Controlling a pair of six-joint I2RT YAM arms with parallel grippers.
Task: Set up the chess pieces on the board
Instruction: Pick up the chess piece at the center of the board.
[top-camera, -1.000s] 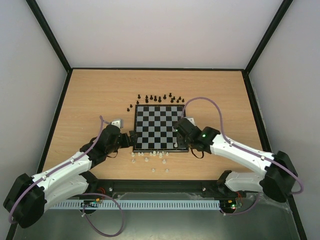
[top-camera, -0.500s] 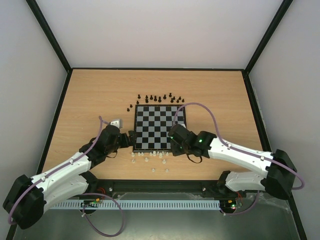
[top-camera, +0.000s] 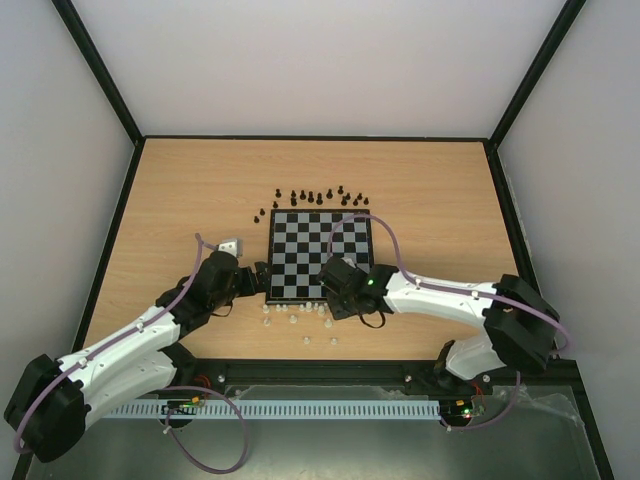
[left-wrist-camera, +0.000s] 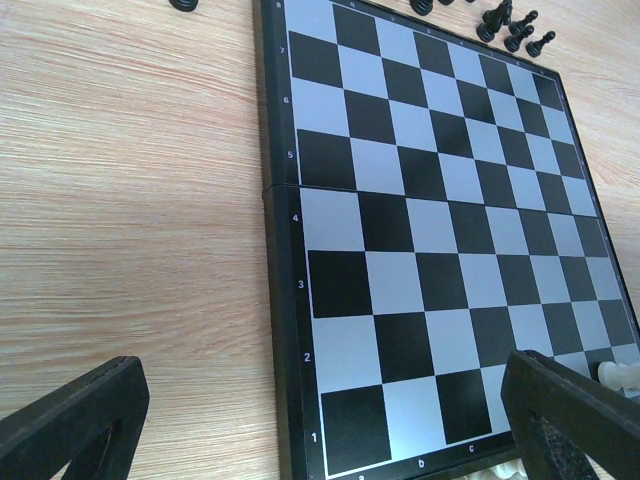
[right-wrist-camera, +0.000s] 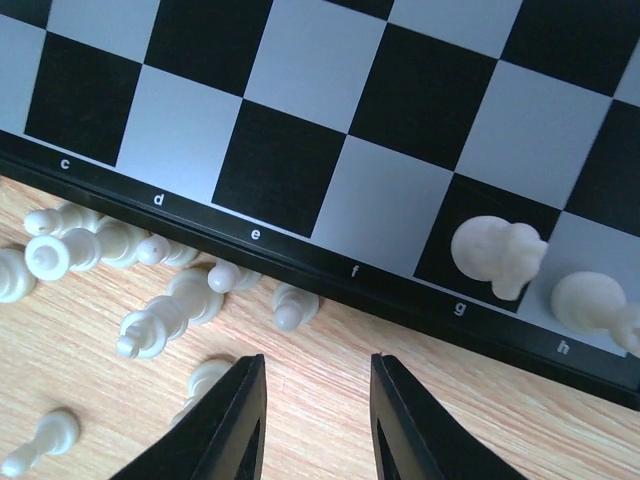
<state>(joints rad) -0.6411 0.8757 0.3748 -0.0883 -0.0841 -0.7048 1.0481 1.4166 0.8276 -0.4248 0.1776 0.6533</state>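
The board lies flat mid-table. Black chess pieces stand in a loose row behind its far edge. Whitish chess pieces lie scattered on the wood by its near edge. In the right wrist view a white knight and a rook stand on squares g and h, and several white pieces lie left of the fingers. My right gripper is open over bare wood just off the board, nothing between its jaws. My left gripper is wide open over the board's near left corner.
The wooden table has dark raised edges and white walls around it. A small grey block left of the board is part of the left arm's wrist. Two black pieces stand apart at the board's far left corner.
My right arm has swung left along the board's near edge, from its right corner to the scattered white pieces. The left arm has stayed put.
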